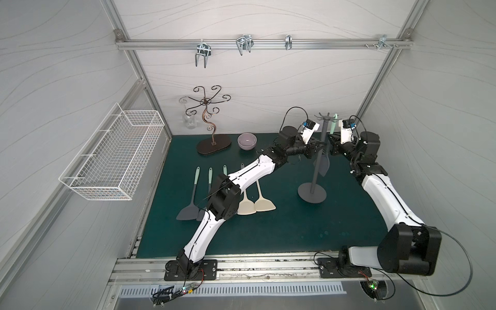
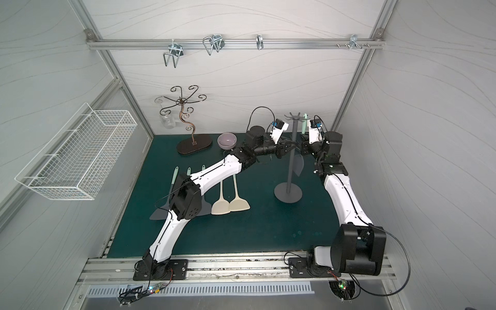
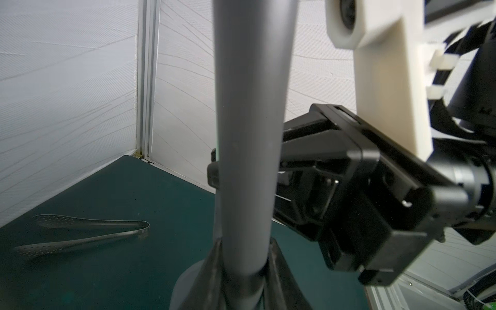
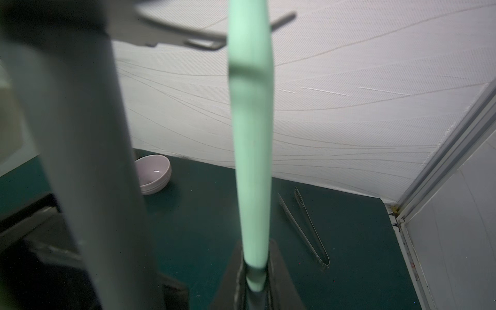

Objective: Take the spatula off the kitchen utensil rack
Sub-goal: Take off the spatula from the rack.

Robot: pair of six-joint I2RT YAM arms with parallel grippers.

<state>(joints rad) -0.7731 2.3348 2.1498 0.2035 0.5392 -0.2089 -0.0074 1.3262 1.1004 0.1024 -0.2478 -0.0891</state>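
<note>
My left claw clamps the kitchen utensil rack by its pole; my right claw pinches the spatula low on its mint handle. Seems light, smooth, bendy: hold firm.

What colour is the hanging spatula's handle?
Mint green spatula handle, clearest in the right wrist view.

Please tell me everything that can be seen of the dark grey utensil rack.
The rack is a dark grey matte stand, seemingly painted metal: a flat round base, a thin straight pole, a star-shaped crown of short hooks. It stands upright on the green mat, back right. The left gripper is closed around the pole partway up. One spatula hangs from a hook, mint handle up, grey blade down beside the pole; the right gripper grips that handle.
</note>
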